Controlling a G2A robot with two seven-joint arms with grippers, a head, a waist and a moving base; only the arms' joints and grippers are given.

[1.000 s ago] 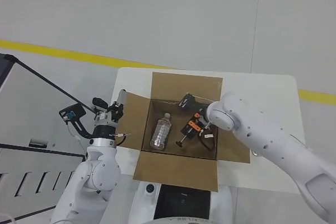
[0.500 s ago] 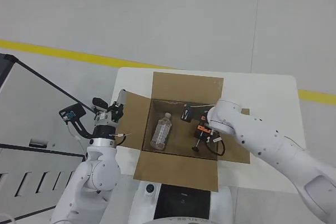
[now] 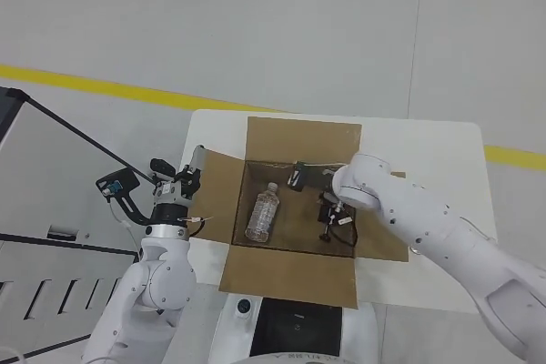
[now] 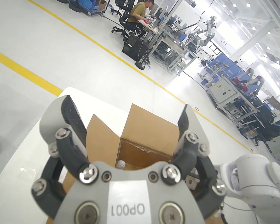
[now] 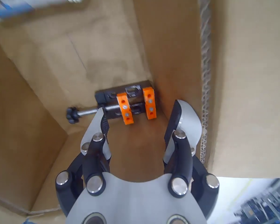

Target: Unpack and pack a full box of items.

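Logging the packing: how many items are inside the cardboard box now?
2. A plastic water bottle lies flat on the box floor; a small orange-and-black vise sits in a floor corner, just beyond the right gripper, jaws open. The right arm may hide others.

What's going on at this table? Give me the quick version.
The robot is working in an open cardboard box. Its right gripper hangs open inside the box, close over a small orange-and-black vise that lies in a corner of the floor; it is not gripping it. A plastic bottle lies on the box floor nearby. The left gripper is open and empty beside the box.
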